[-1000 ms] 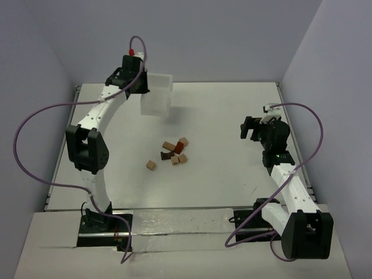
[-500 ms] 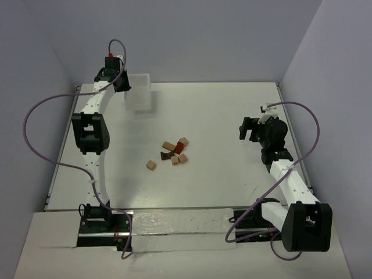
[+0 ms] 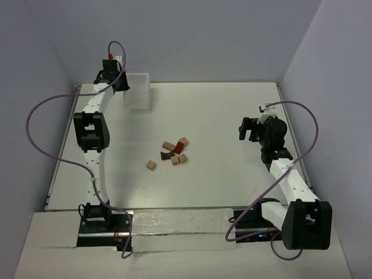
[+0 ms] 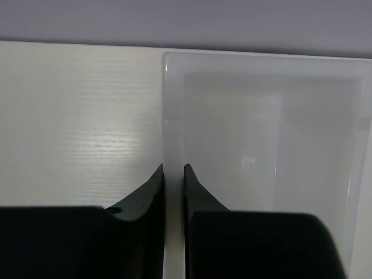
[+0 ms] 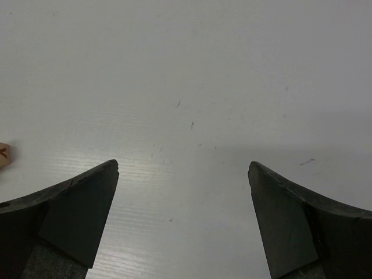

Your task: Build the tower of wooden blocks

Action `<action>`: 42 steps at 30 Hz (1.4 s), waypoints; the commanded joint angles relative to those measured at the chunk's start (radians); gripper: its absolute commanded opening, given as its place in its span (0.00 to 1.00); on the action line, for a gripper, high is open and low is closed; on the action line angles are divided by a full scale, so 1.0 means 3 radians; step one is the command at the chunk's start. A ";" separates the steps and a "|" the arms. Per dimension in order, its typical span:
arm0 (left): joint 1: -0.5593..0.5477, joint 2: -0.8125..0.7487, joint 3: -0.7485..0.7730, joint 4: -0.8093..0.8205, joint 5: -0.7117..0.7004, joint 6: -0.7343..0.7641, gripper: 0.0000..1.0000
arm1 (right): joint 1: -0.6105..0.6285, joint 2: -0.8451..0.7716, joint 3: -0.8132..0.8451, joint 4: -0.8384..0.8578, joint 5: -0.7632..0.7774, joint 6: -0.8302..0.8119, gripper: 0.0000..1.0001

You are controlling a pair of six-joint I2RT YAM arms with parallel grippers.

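Probably light, stiff wood blocks (image 3: 174, 152) (likely to skid; pinch flat opposite faces) lie loose on the surface (image 3: 232, 116), well left of the spread, empty right hand (image 5: 183, 168) and well short of the left hand (image 4: 173, 171), which is pinching a wall of the bin (image 4: 261, 63).

We saw our left gripper (image 4: 173, 168) pinched on the left side of the white plastic bin (image 4: 261, 63), one black finger inside, one outside, above the pale table (image 4: 75, 116), with a greyish backdrop (image 4: 186, 20) beyond.
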 commanded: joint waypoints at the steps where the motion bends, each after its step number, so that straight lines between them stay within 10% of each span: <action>1: 0.0043 0.0106 0.0240 0.0242 0.0088 0.0075 0.15 | -0.0022 0.0023 0.0165 0.0032 -0.0056 -0.0049 1.00; 7: 0.0048 0.0148 0.0209 0.0246 0.0058 0.0128 0.18 | -0.0022 0.0046 0.0168 0.0024 -0.0059 -0.0049 1.00; 20: 0.0129 0.0164 0.0407 0.0190 0.0088 0.0017 0.65 | -0.0022 0.0047 0.0188 -0.0001 -0.0079 -0.0028 1.00; 28: 0.0140 -0.0780 0.0431 0.0248 0.0365 -0.0109 0.93 | -0.0020 -0.0126 0.0206 -0.0024 -0.0214 0.0008 1.00; 33: 0.0140 -0.1575 -0.0158 0.0389 0.0441 -0.0101 0.95 | 0.0000 -0.0275 0.0262 -0.0114 -0.0325 -0.0013 1.00; 38: 0.0140 -0.2160 -0.0863 0.0141 0.0987 0.0162 0.76 | 0.0129 -0.0353 0.0347 -0.0243 -0.0366 -0.0122 1.00; 42: 0.0114 -0.2876 -0.2105 0.0366 0.1621 0.0648 0.88 | 0.0334 -0.0374 0.0381 -0.0339 -0.0435 -0.0246 1.00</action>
